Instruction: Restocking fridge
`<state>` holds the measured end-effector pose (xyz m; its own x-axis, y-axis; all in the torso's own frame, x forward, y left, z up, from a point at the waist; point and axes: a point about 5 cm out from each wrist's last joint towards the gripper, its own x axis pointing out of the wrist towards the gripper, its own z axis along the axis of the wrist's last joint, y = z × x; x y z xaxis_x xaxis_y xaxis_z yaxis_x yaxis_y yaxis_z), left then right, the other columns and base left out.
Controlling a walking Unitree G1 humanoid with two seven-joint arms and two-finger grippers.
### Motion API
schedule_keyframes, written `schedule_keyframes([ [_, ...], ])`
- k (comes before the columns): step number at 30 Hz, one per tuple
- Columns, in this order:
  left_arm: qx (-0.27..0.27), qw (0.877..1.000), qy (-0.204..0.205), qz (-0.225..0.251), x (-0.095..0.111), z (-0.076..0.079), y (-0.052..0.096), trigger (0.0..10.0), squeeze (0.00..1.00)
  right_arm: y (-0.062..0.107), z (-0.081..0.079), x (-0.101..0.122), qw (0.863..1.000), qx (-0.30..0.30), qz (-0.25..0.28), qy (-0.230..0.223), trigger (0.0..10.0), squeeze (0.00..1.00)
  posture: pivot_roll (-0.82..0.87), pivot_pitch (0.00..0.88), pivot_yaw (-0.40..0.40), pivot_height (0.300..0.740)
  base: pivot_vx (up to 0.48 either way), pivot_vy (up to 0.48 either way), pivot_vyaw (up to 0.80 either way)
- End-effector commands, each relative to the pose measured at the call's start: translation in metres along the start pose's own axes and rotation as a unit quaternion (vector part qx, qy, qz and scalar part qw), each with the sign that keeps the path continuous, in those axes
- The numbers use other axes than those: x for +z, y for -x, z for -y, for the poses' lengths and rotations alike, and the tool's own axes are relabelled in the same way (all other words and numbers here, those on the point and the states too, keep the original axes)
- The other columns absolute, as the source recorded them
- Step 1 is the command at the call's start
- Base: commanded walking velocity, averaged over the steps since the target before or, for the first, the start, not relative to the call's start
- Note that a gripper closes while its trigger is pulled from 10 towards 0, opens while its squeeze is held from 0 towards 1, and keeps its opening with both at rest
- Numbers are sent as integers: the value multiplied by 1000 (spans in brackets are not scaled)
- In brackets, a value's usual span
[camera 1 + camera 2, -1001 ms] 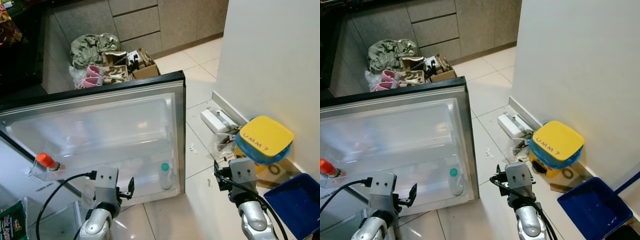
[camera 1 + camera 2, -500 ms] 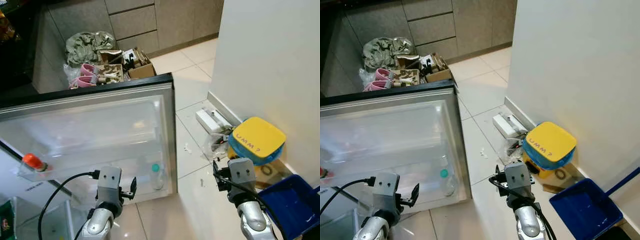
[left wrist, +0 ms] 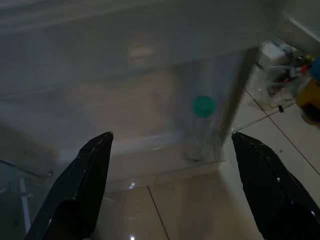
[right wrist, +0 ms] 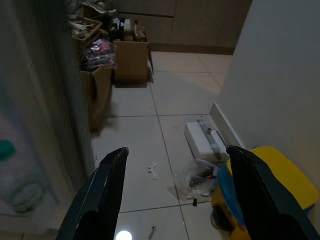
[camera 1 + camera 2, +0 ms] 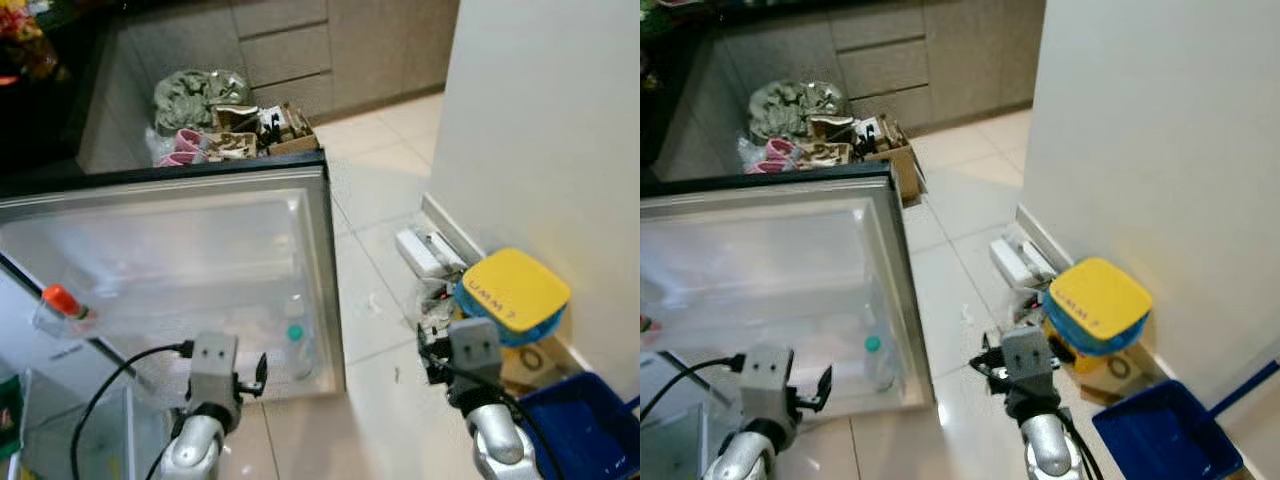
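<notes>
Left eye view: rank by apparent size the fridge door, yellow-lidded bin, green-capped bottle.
1. Fridge door, largest by far.
2. Yellow-lidded bin.
3. Green-capped bottle, smallest; it stands in the door's lower shelf.

I can't read the label on the green-capped bottle (image 3: pixel 201 127) in the fridge door (image 5: pixel 180 260); it's blurred behind the clear shelf. The orange-capped bottle (image 5: pixel 62 303) is mostly hidden. The blue dustpan (image 5: pixel 1160 440) runs off the frame's edge. The boxes' (image 5: pixel 255 130) contents are too small to identify.
</notes>
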<state>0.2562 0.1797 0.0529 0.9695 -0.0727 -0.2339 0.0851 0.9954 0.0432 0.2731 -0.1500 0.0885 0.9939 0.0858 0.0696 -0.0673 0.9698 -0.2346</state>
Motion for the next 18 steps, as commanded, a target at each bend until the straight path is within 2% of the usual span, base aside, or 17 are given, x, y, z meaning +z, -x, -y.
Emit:
schedule_keyframes([
  [1,2,1000,-2,-16,-6,0,1,10000,0,4,2,-6,1000,-5,-12,-4,10000,0,-256,206,73,707,0,-461,0],
  [11,9,1000,-3,-24,-9,-3,1,10000,0,4,1,-6,1000,-6,-12,-4,10000,0,-256,207,73,707,0,-406,0],
  [18,13,999,1,-34,-10,-3,-1,10000,0,4,2,-6,1000,-6,-12,-4,10000,0,-257,206,74,707,0,0,0],
])
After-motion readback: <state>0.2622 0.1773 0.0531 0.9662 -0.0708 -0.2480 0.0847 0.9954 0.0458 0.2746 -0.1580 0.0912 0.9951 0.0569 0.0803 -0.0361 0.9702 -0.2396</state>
